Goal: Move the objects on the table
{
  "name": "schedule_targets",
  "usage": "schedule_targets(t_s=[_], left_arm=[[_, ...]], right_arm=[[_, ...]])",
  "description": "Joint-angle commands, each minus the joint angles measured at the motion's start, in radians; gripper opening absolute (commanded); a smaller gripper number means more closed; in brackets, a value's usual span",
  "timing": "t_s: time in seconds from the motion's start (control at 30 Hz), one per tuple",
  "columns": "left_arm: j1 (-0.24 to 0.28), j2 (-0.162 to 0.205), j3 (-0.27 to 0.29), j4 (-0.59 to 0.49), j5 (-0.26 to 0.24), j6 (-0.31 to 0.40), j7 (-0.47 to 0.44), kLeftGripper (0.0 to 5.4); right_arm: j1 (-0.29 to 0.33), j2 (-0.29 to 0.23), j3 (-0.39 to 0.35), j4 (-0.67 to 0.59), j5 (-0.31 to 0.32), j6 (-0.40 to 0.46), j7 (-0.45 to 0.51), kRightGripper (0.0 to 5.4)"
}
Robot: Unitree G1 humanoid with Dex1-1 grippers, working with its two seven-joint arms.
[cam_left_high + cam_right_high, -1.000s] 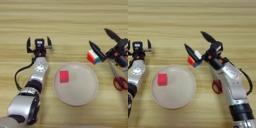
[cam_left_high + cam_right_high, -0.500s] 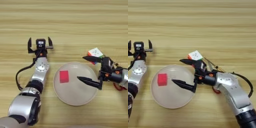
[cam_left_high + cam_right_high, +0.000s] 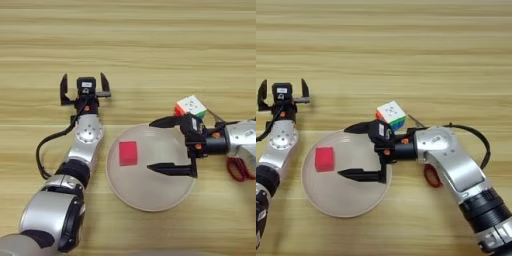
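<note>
1. The right arm reaches in from the right side, forearm laid low across the table (image 3: 150, 45), its wrist at the beige plate's (image 3: 150, 200) right rim.
2. The right gripper (image 3: 351, 151) is spread wide over the plate, one black finger along the plate's far rim and the other over the plate's middle; it grasps nothing.
3. The red cube (image 3: 128, 153) lies on the left half of the plate, apart from both fingertips and left of them.
4. The puzzle cube (image 3: 391, 114) sits on the table just beyond the plate's far right rim, beside the right wrist.
5. Red-handled scissors (image 3: 240, 169) show right of the plate, partly hidden by the arm.
6. The left arm lies left of the plate, its left gripper (image 3: 84, 88) released, fingers splayed, holding nothing.
</note>
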Motion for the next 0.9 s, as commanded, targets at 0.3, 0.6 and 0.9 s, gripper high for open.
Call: schedule_targets(t_s=[0.3, 0.6, 0.9], left_arm=[[0.015, -0.016, -0.006, -0.043, 0.016, 0.033, 0.015, 5.4], [0.012, -0.017, -0.007, -0.043, 0.017, 0.035, 0.02, 5.4], [0.01, -0.017, -0.005, -0.041, 0.012, 0.036, 0.018, 5.4]], right_arm=[[-0.046, 0.053, 0.061, 0.077, -0.11, -0.025, -0.015, 5.37], [-0.071, 0.12, 0.084, 0.172, -0.194, -0.077, -0.058, 5.37], [-0.09, 0.174, 0.099, 0.277, -0.25, -0.112, -0.083, 5.37]])
